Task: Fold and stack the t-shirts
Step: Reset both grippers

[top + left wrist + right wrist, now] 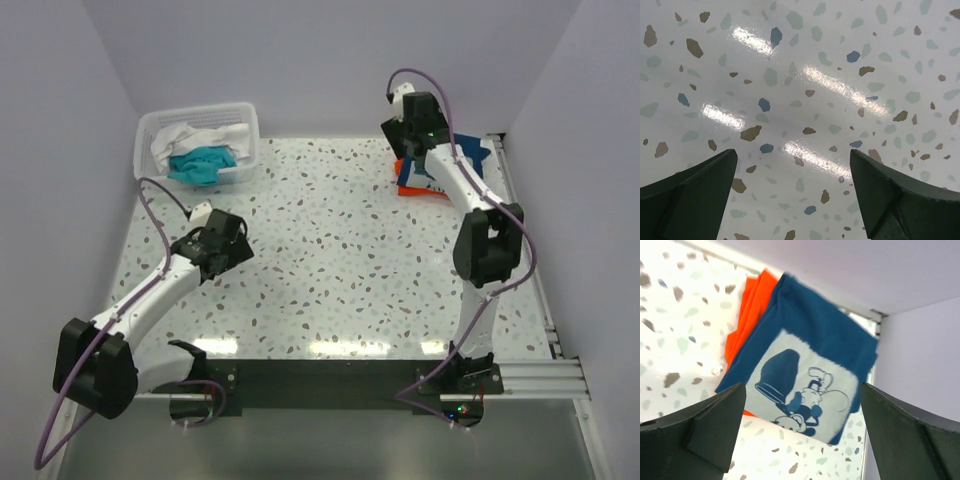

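Note:
A folded navy blue t-shirt point(815, 330) with a pale cartoon print lies on top of a folded orange t-shirt point(747, 310) at the back right corner of the table. In the top view the navy shirt point(468, 152) and the orange one point(408, 192) are partly hidden by my right arm. My right gripper point(802, 385) hangs open and empty above them point(400, 135). A teal t-shirt point(200, 165) and a white one point(190, 135) lie crumpled in the basket at the back left. My left gripper point(792, 150) is open and empty above bare tabletop at the left point(235, 235).
The white slatted basket point(252, 112) stands at the back left corner. Walls close in the table at the back and on both sides. A metal rail point(535, 375) runs along the near right edge. The speckled tabletop point(340, 260) lies between the arms.

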